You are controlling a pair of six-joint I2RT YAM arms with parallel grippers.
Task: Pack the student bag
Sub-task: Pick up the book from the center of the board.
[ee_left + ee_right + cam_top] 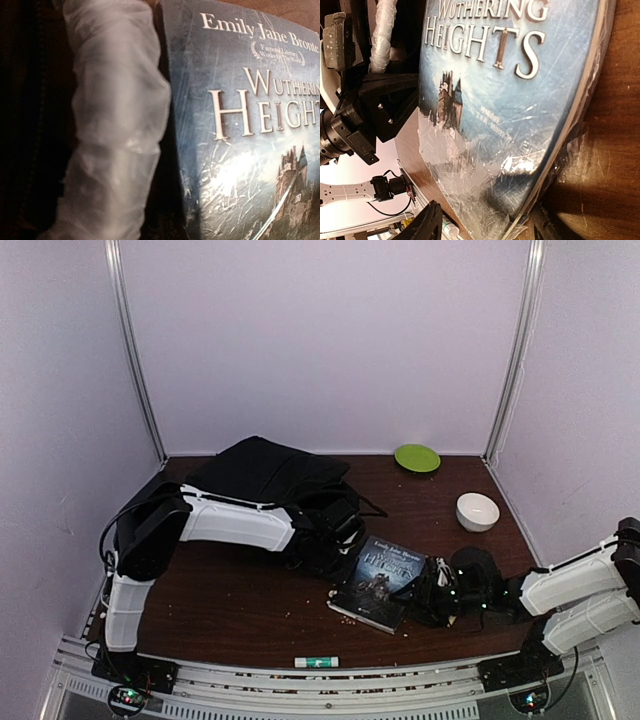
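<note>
The student bag [262, 470], black and soft, lies at the back left of the table. My left gripper [338, 533] is shut at the bag's front edge. In the left wrist view one plastic-wrapped finger [115, 130] shows beside dark fabric; I cannot tell whether any fabric is pinched. A blue "Wuthering Heights" book [380, 580] lies just in front of the bag and fills both wrist views [250, 125] [510, 90]. My right gripper [432, 592] is at the book's right edge, open, with one finger [422, 225] over the cover and the other under the lifted edge.
A green plate [417, 457] sits at the back right, with a white bowl [477, 511] in front of it. A glue stick [316, 662] lies on the rail at the table's near edge. Small crumbs lie on the wood by the book's near corner.
</note>
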